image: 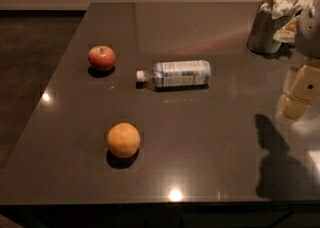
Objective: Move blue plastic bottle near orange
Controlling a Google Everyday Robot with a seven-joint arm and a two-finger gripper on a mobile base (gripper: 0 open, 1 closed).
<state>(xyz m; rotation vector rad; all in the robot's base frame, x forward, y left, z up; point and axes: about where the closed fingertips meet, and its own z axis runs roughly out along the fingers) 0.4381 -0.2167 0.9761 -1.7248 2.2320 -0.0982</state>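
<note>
Currently the gripper (300, 93) is hovering at far right, open, with the blue plastic bottle (177, 73) lying sideways well left of it and the orange (123, 140) sitting farther left, apart.

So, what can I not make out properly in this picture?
Camera view:
the gripper, at the right edge above the table: partly cut off by the frame.
the blue plastic bottle: label print too small to read.
the metal cup: right side hidden by the robot's arm.
</note>
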